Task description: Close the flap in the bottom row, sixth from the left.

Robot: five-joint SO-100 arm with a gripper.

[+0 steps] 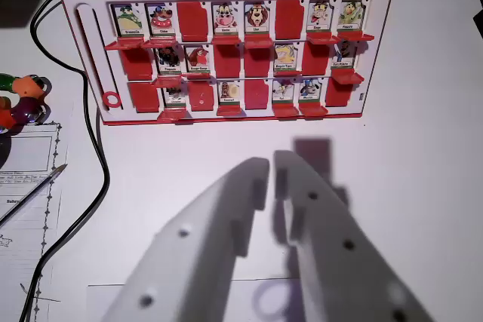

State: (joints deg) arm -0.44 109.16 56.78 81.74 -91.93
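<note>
the target flap (309, 92) stands open in the game board's (234, 43) near row, right of centre. claw (272, 167) nearly clenched, empty, over the bench (423, 186). advance, tip the flap flat gently.

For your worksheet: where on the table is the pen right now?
In the wrist view the pen lies at the left edge on printed paper, left of the black cable.
</note>
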